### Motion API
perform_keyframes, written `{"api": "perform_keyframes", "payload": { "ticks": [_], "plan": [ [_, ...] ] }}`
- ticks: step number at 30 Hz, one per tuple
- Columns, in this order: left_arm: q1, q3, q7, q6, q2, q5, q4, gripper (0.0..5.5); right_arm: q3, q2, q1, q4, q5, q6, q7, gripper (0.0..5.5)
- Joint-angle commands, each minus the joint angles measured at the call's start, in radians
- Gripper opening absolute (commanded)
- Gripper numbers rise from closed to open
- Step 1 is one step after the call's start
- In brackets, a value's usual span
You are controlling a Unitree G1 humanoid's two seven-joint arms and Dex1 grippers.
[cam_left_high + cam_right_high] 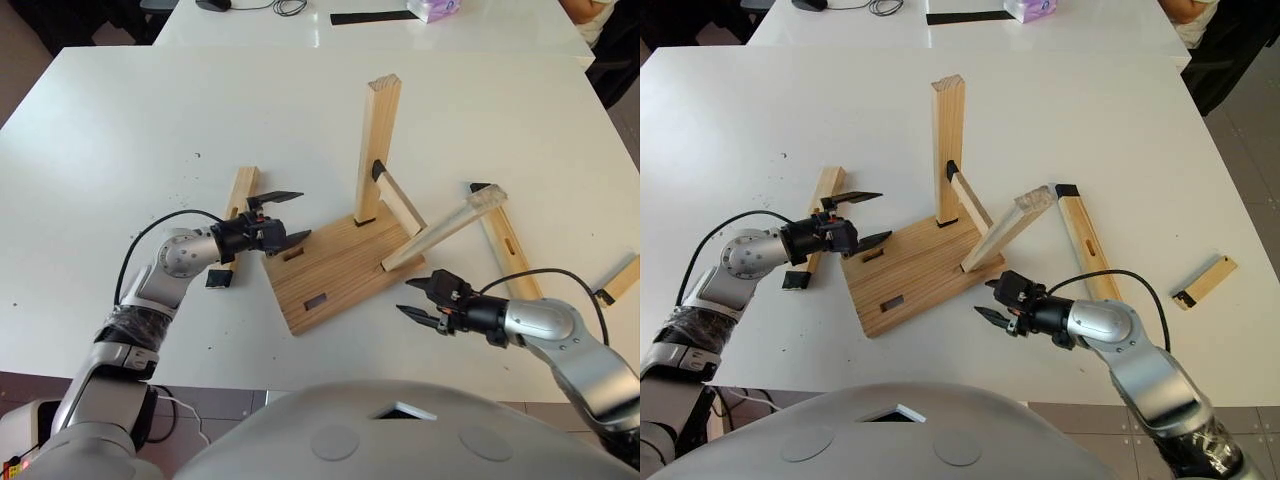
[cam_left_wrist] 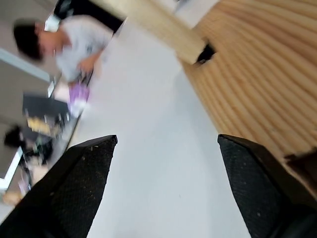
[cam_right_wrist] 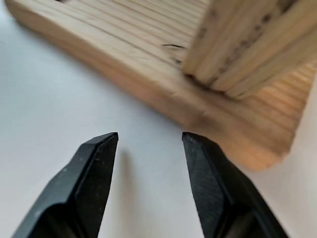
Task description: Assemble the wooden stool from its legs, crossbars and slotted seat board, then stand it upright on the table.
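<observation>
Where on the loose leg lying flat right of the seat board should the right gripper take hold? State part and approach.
Grip the loose leg mid-length, across its two long edges, coming down from above with the open right gripper. It lies flat on the table, so only those edges offer purchase; its far end crowds the leaning leg, so probably avoid it.

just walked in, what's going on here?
Stool assembly, partway. The seat board lies flat with an upright leg standing on it, a crossbar slanting off that, and a second leg leaning tilted near the board's right corner. Both grippers are open and empty: left gripper at the board's left edge, right gripper off its near right corner. A third leg lies loose on the table.
</observation>
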Motion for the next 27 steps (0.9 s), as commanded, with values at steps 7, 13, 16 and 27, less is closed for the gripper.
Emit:
{"api": "perform_keyframes", "payload": {
  "ticks": [7, 13, 16, 27],
  "plan": [
    [0.068, -0.071, -0.138, 0.126, 0.005, -0.190, -0.146, 3.80, 0.010, 0.238, -0.148, 0.146, -0.094, -0.012, -0.247, 2.41],
    [0.080, -0.056, -0.135, 0.194, -0.013, -0.217, -0.192, 3.80, 0.005, 0.267, -0.238, 0.249, -0.124, -0.048, -0.269, 2.41],
    [0.084, -0.043, -0.128, 0.227, -0.027, -0.233, -0.205, 3.80, 0.000, 0.276, -0.274, 0.304, -0.140, -0.078, -0.277, 2.41],
    [0.173, 0.089, -0.042, 0.528, -0.071, -0.381, -0.472, 3.80, -0.149, 0.222, -0.225, 0.112, -0.047, 0.023, -0.221, 2.41]
  ]
}}
